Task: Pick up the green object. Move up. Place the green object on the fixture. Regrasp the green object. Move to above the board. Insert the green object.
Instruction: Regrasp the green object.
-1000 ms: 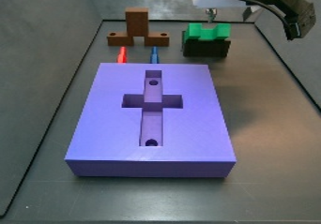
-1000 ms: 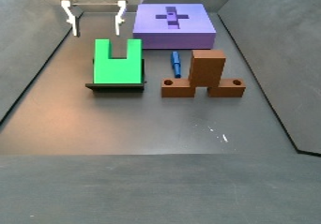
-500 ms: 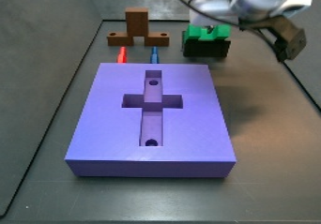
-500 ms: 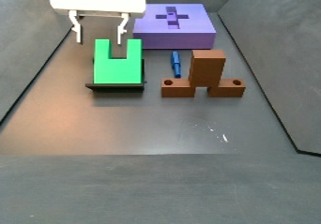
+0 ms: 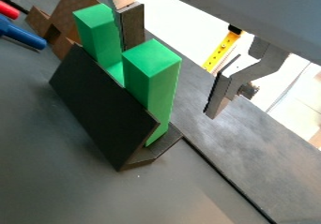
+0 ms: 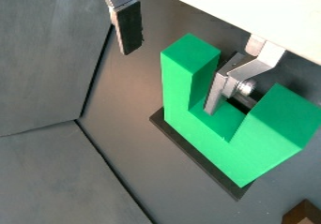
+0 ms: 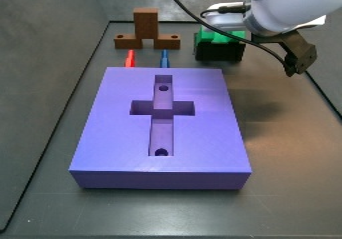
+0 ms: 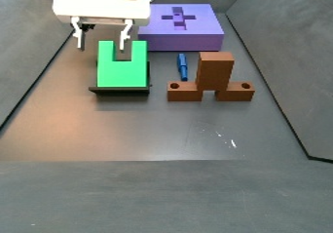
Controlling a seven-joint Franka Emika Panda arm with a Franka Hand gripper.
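So in a wrist view the green object (image 5: 126,73) sits propped in the dark fixture (image 5: 107,115), its two prongs sticking up, and one silver finger (image 5: 130,23) is down in the notch between them while the other finger (image 5: 234,78) hangs well off to the outer side of the nearer prong, so the gripper (image 5: 182,52) straddles a single prong with jaws spread wide and nothing pinched yet. In another wrist view it's the same story: one padded finger (image 6: 127,26) out in the open beside the green object (image 6: 232,115), the other finger (image 6: 238,81) tucked in the notch, gripper (image 6: 182,54) not closed on anything. In a side view the gripper (image 7: 227,33) is mostly hidden behind the arm, right over the green object (image 7: 221,45) at the far end, past the board (image 7: 162,123); the brown wooden stand (image 7: 144,28) and the red and blue pegs (image 7: 146,56) sit off to one side, clear of it. In another side view the gripper (image 8: 103,37) hangs over the prong end of the green object (image 8: 120,67), with the stand (image 8: 208,78) apart and the board (image 8: 181,22) behind. I'd guess closing on that prong is next, and nothing looks in the way.
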